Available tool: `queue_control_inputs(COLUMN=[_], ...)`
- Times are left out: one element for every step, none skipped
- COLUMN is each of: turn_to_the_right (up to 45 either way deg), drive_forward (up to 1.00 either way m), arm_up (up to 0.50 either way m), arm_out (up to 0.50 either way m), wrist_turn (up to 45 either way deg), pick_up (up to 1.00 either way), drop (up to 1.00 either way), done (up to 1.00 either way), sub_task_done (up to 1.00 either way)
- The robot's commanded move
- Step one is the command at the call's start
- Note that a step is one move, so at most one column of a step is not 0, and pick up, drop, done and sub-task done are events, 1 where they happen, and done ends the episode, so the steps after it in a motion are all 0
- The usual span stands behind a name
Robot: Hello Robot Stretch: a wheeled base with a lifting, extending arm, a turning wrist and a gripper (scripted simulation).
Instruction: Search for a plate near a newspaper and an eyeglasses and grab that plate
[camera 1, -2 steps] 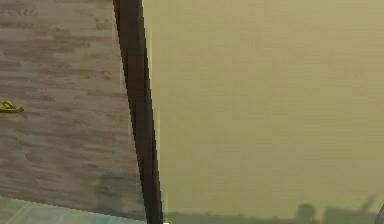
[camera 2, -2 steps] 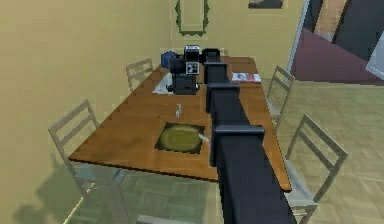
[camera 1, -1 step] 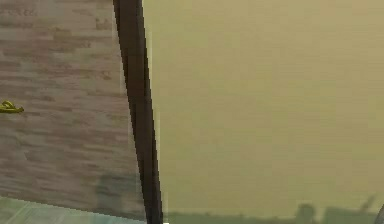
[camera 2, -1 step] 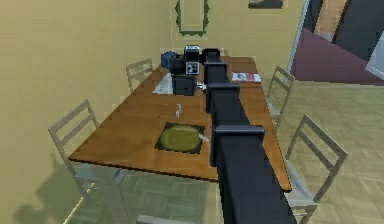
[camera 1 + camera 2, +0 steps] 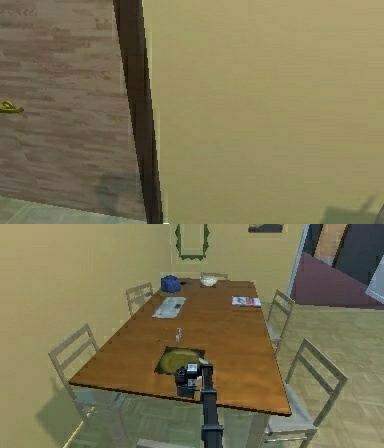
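The pincer (image 5: pixel 186 375) is close to the olive plate (image 5: pixel 179 358) at the table (image 5: pixel 232 344) near edge; whether it holds anything, I cannot tell. Best to take the rim squarely and lift level.

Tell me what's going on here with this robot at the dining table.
The robot's arm reaches over the near end of a wooden dining table, and its tool is right by a round yellowish plate lying on a dark mat. Whether the tool holds anything cannot be told. A newspaper lies farther up the table, with chairs set around it.
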Motion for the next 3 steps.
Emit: queue_control_inputs(turn_to_the_right=[0.0, 0.0, 0.0], drive_forward=[0.00, 0.00, 0.00], arm_up=[0.00, 0.10, 0.00], arm_out=[0.00, 0.00, 0.00], wrist_turn=[0.0, 0.0, 0.0], pick_up=[1.00, 0.00, 0.00], drop=[0.00, 0.00, 0.00], done=[0.00, 0.00, 1.00], sub_task_done=[0.00, 0.00, 0.00])
